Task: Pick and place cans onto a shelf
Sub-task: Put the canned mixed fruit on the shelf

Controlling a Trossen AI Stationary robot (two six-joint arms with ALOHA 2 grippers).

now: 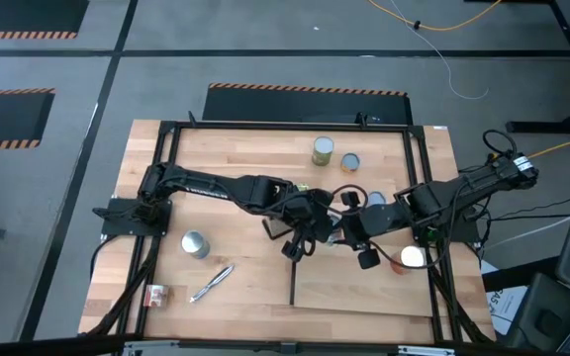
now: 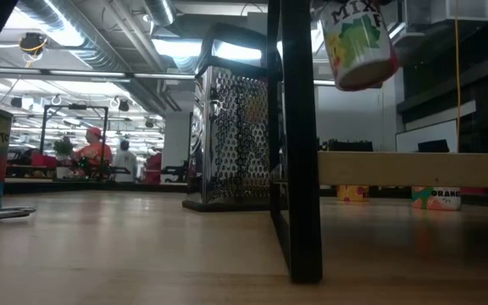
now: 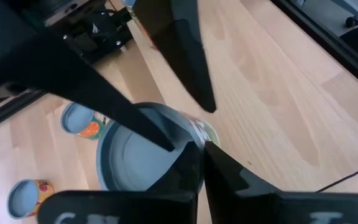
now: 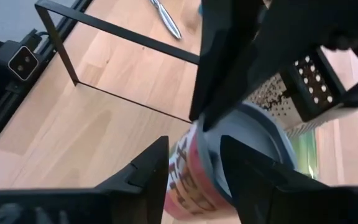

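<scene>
While the short metal can with a silver-blue top (image 3: 135, 155) hangs raised at the overhead frame's centre, the left gripper (image 3: 194, 158) is clenched on its rim. The right gripper (image 4: 194, 148) flanks its body closely – grasping or not, I cannot tell. The pale wood shelf panel (image 1: 364, 292) lies lower centre – two more cans (image 1: 323, 150) stand at upper centre.

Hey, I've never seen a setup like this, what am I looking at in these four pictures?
Two dark robot arms work at a slatted wooden table. One picture looks down from above, one level across the tabletop, two from the arms' wrists. Small metal cans, like the silver-topped can, stand on it near a pale wood shelf panel. The left claw pinches the rim of a red-labelled can held in the air; the right claw stands open beside it.
</scene>
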